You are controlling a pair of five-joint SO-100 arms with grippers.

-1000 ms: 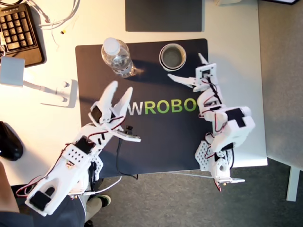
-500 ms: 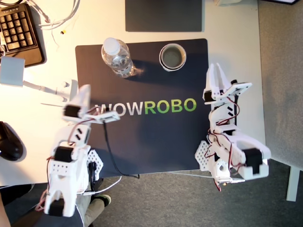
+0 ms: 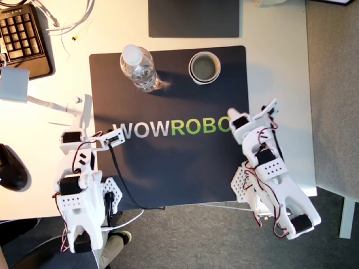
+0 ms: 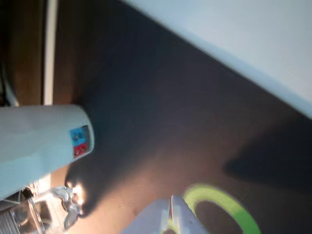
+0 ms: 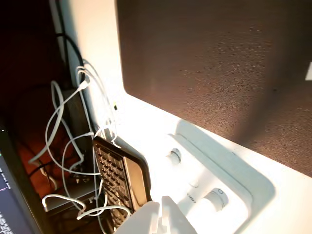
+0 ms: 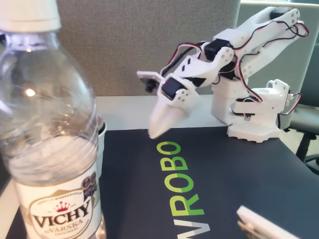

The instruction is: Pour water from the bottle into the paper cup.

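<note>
The bottle stands upright with its white cap on, on the black mat's far part toward the exterior view's left. In the other view the bottle fills the foreground and carries a VICHY label. The paper cup stands upright beside it, toward the exterior view's right. My second gripper is shut and empty over the mat's edge at the exterior view's left, well short of the bottle. My first gripper is shut and empty above the last green letter, short of the paper cup. The water barely shows.
The black mat reads WOWROBO. At the exterior view's left lie a keyboard, a white stand base, loose cables and a black mouse. A dark grey pad lies beyond the mat.
Both arms pulled back from the bottle and the cup. The second gripper, open near the bottle, swung to the exterior view's left and shut. The first gripper, open by the cup, withdrew and shut.
</note>
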